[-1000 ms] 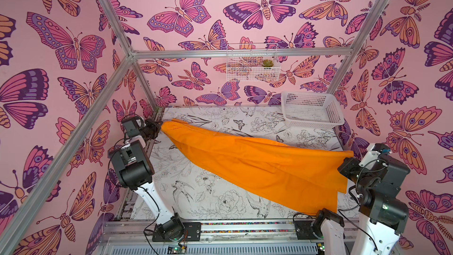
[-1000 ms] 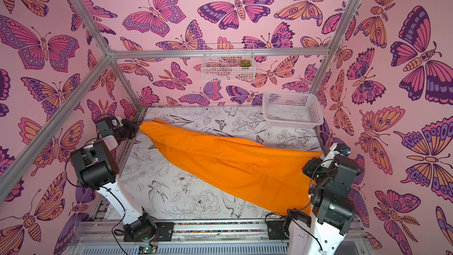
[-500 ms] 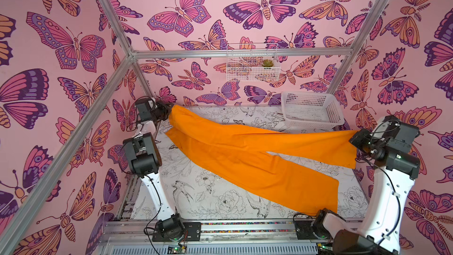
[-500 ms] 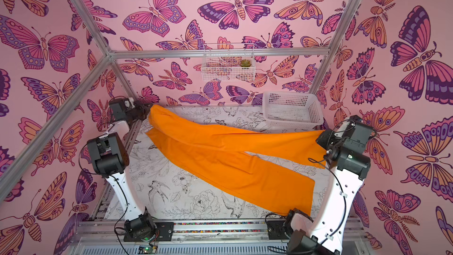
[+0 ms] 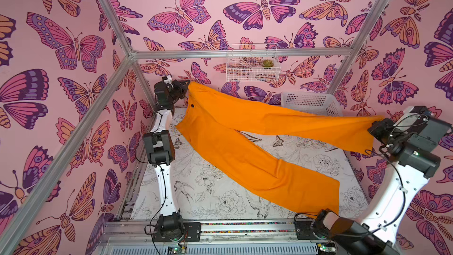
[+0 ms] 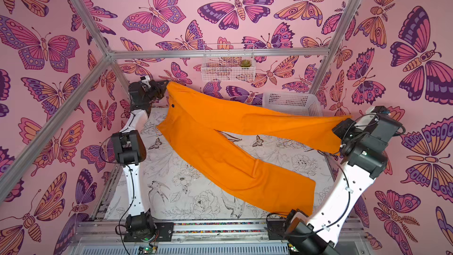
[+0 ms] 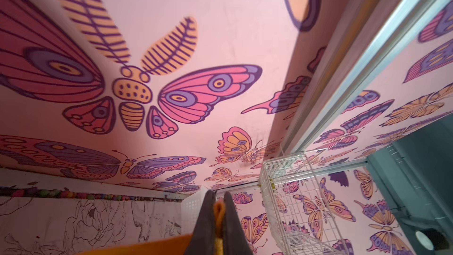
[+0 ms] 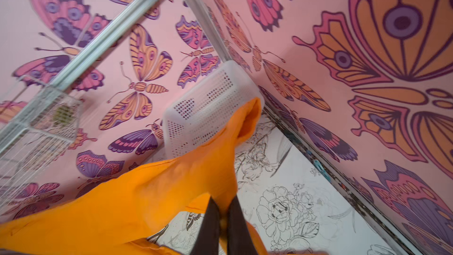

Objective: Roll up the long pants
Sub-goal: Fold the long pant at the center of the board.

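Our left gripper (image 5: 184, 86) is pinched tight on the waist corner of the big, bright orange, soft-cloth long pants (image 5: 232, 148). Our right gripper (image 5: 376, 128) is pinched tight on the end of one leg. We hold that leg up in the air, stretched from one side to the other. The other leg hangs down and lies on the white tabletop with black flower drawings (image 5: 196, 192), and its end reaches the near edge by the foot of our right arm. We think we are at the spreading-out step, and no rolling has begun. Next we need to bring the pants down flat, put the two legs side by side, and then roll from one end. The white plastic basket with little holes (image 5: 311, 100) sits in the far corner, just behind the lifted leg, so the cloth could catch on it. A white wire basket (image 5: 252, 74) with a small green plant (image 5: 267, 63) hangs on the back wall, out of our way.
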You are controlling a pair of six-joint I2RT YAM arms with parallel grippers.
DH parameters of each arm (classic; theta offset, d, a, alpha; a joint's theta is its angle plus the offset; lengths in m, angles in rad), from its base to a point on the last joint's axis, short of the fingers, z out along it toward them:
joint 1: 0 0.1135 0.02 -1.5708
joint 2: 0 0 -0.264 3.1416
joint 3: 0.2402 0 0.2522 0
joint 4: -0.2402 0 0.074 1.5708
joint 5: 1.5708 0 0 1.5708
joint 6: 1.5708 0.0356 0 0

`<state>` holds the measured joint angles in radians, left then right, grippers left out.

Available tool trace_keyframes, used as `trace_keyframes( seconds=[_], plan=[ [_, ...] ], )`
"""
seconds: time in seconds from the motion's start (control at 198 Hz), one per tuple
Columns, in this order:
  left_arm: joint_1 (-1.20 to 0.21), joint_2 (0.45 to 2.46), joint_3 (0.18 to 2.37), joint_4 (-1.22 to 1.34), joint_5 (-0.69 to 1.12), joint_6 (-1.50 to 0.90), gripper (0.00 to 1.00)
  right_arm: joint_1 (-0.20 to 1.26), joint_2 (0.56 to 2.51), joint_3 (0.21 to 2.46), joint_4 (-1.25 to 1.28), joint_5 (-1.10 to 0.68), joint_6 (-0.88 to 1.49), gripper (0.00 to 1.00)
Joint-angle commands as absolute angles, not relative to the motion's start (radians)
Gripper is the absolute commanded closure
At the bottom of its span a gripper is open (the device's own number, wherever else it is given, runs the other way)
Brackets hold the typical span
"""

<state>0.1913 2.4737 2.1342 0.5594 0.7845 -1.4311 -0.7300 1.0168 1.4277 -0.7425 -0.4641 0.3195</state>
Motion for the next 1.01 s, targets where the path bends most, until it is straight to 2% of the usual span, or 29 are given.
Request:
trace_keyframes(
  seconds=[0.0,0.162,0.288,0.389,0.561,0.702,0.798,0.879,0.904,0.945,1.005],
  plan=[
    [0.296,2.401,1.895,0.92,0.761,-1.572,1.0,-0.696,0.831,1.291,-0.712,-0.568,0.264,0.99],
    [0.403,2.354,1.551,1.133,0.821,-1.603,1.0,-0.571,0.675,1.204,-0.919,-0.468,0.119,0.96],
    [0.476,2.353,1.392,1.19,0.84,-1.613,1.0,-0.545,0.6,1.191,-1.0,-0.352,0.144,0.97],
    [0.497,2.352,1.355,1.153,0.871,-1.58,1.0,-0.545,0.551,1.173,-1.016,-0.281,0.189,0.98],
    [0.502,2.319,1.352,0.936,0.907,-1.423,1.0,-0.527,0.493,1.181,-1.083,-0.208,0.223,0.98],
    [0.51,2.303,1.329,0.843,0.886,-1.346,1.0,-0.514,0.446,1.171,-1.154,-0.068,0.266,0.98],
    [0.525,2.304,1.318,0.824,0.871,-1.341,1.0,-0.514,0.415,1.165,-1.167,-0.009,0.323,0.88],
    [0.539,2.307,1.311,0.82,0.874,-1.341,1.0,-0.514,0.38,1.166,-1.165,0.041,0.356,0.86],
    [0.543,2.308,1.31,0.818,0.874,-1.339,1.0,-0.514,0.368,1.168,-1.166,0.071,0.37,0.83],
    [0.549,2.309,1.309,0.804,0.874,-1.333,1.0,-0.514,0.351,1.174,-1.168,0.119,0.396,0.71],
    [0.558,2.306,1.304,0.784,0.87,-1.318,1.0,-0.514,0.322,1.18,-1.152,0.158,0.409,0.68]
  ],
)
